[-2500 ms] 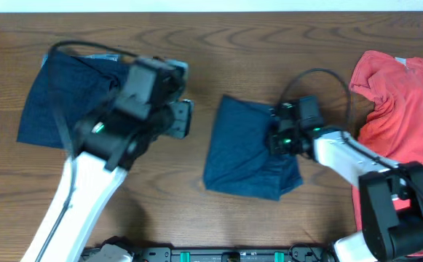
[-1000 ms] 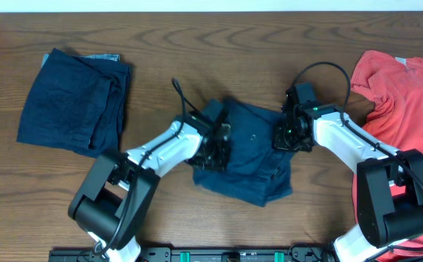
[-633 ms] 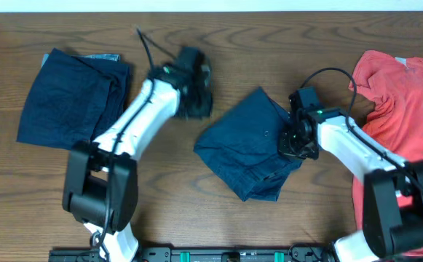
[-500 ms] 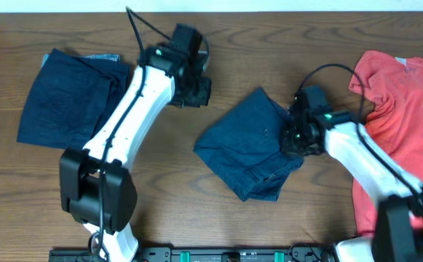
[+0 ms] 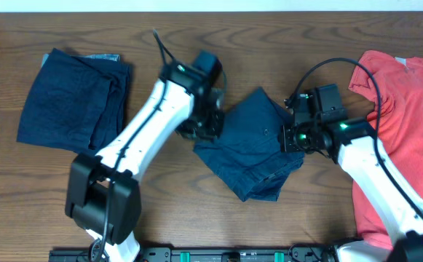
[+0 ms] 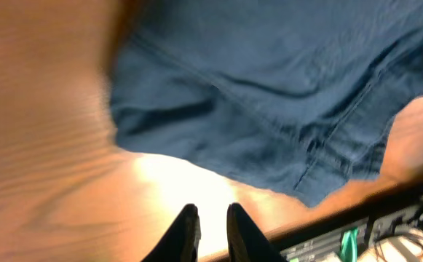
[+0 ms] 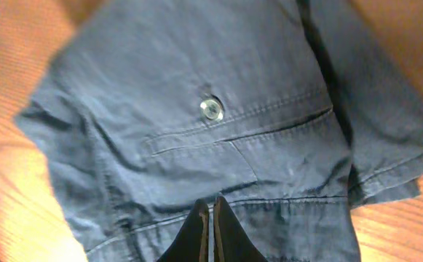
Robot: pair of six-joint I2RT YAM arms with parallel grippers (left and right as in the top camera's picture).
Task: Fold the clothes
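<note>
Left fingers [image 6: 188, 233] returned beside the shorts [image 5: 251, 145], nearly together; right fingers [image 7: 199, 231] pressed together.

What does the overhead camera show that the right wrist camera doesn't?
Only overhead: the folded navy garment at the table's left, the red shirt at its right, and the left gripper by the left edge of the navy shorts. Only the right wrist: a close look at the silver button and the pocket seam below it, with the right gripper fingers nearly together. Both: the navy shorts lying rumpled on the wooden table.
</note>
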